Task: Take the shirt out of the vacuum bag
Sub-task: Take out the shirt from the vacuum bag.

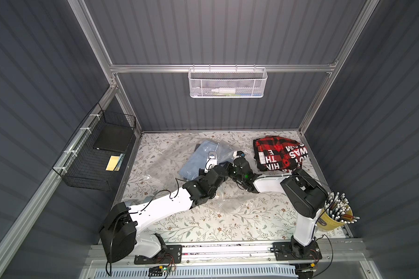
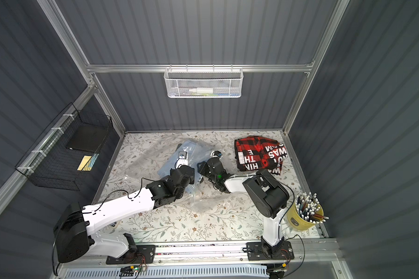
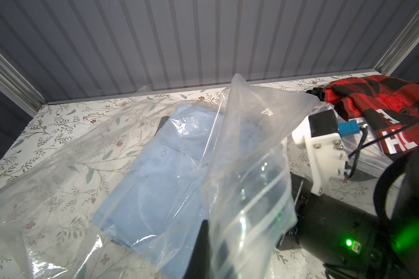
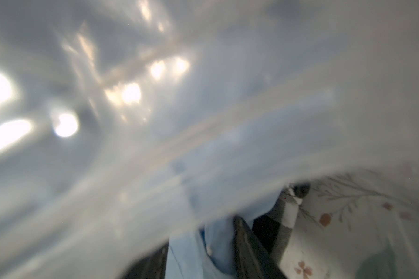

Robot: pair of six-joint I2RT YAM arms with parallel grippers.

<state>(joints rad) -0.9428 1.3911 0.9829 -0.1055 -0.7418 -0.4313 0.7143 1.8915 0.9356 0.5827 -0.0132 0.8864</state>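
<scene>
At my remote station, the vacuum bag [image 1: 162, 157] lies crumpled across the middle of the flowered table [image 1: 203, 229], toward the back wall, and the folded blue shirt [image 1: 196, 159] is still inside it. My left end effector [image 3: 215, 253] is pressed together on the bag's zip edge, pinching the plastic and holding a tall flap of it up off the table. The shirt shows flat beneath the clear film in the left wrist view. My right arm reaches in from the other side at the bag's mouth. Its camera looks through blurred, glaring plastic. At the foot of that view the right end effector [image 4: 203, 258] has its dark fingers [image 4: 247, 239] spread apart, with blue cloth lying between them. In both top views the two wrists sit close together over the near end of the shirt. A red-and-black plaid shirt [image 1: 278, 154] lies just beside the bag in the back right corner. A yellow cup of pens [image 1: 334, 219] stands at the front right.
</scene>
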